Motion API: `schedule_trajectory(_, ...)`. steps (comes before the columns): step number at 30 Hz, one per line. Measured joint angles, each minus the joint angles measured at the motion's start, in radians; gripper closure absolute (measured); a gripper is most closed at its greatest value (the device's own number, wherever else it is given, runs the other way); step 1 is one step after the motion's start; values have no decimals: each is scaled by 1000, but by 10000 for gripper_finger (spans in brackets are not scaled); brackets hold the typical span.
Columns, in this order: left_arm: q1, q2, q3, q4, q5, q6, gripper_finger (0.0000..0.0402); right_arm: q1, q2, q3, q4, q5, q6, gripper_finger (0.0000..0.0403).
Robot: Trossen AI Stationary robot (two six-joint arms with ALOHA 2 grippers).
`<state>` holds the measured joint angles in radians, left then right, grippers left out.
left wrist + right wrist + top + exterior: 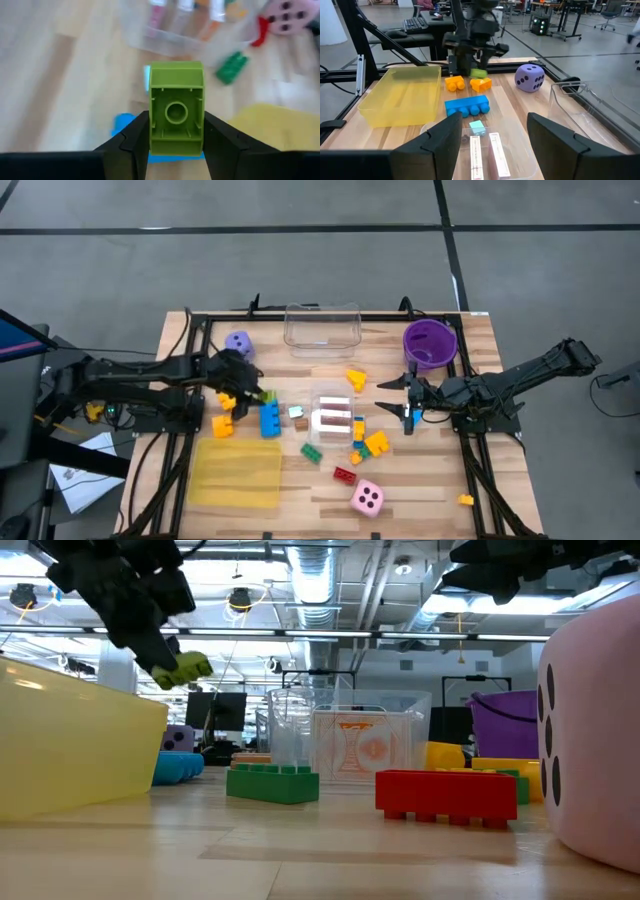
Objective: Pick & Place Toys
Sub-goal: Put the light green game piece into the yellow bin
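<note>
My left gripper hangs above the table's left half, shut on a lime green brick. In the low view the brick is in the air. Below it lie a blue brick and orange bricks. My right gripper stands open over the table's right half, pointing left toward the toys, with nothing between its fingers. Other toys lie flat on the wood: a purple die, a pink die, a red brick, a dark green brick and yellow bricks. My left gripper pinches the lime brick by two opposite side walls, one finger on each. The fingers come slanting down from the table's left side. The brick is lifted clear of the table, its hollow underside turned toward the wrist camera, above the blue brick.
A yellow translucent tray sits at the near left. A larger clear box stands at the far edge, with a purple bowl to its right. A small clear box holding cards sits mid-table. A black frame rims the table.
</note>
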<state>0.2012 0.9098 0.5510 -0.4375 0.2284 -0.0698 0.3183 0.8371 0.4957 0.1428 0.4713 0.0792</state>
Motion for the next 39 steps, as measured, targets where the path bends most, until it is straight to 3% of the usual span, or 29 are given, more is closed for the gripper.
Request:
schedule_trajectory(13, -385, -2, 0, 1, -4, -380, 267, 0, 0, 0, 0, 0, 0, 186)
schedule_trajectory(19, -602, -2, 0, 102, -118, -545, 267, 0, 0, 0, -1, 0, 0, 186)
schedule_trajectory(26, -808, 5, 0, 110, -380, -678, 267, -1, 0, 0, -1, 0, 0, 186)
schedule_trajectory(30, -846, 67, 0, 106, -440, -718, 267, -1, 0, 0, -4, 0, 0, 186)
schedule_trajectory(39, -847, 292, 75, 123, -416, -641, 267, -18, 0, 0, -14, 0, 8, 186)
